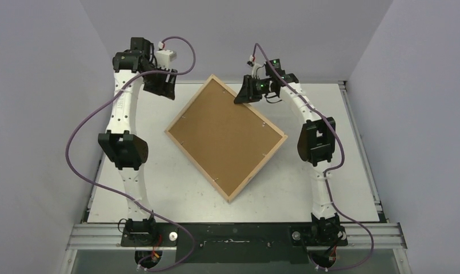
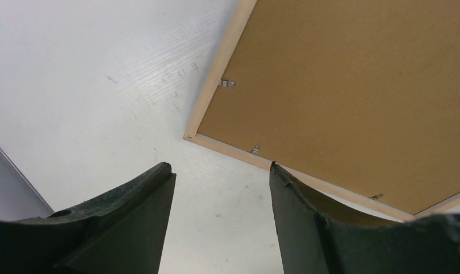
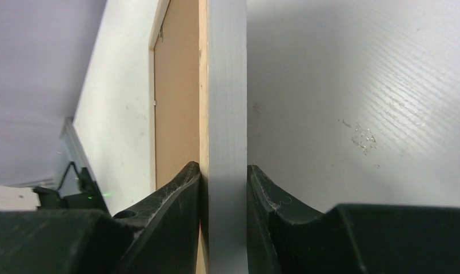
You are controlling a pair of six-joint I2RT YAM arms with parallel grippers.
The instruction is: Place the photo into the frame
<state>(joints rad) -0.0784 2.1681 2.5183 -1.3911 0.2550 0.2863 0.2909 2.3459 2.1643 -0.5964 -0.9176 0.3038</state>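
You are looking at a robotics lab cell, not a home or shop. A left arm (image 1: 123, 114) and a right arm (image 1: 313, 137) are bolted by a metal rail (image 1: 102, 233) at the near edge of a white table (image 1: 176, 188). Purple cables (image 1: 67, 148) loop off their joints, bare grey walls (image 1: 33, 85) box everything in, and one frame (image 1: 199, 165) lies there.

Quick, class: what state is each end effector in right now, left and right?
Left end effector: open, holding nothing.
Right end effector: closed on the edge of the frame.
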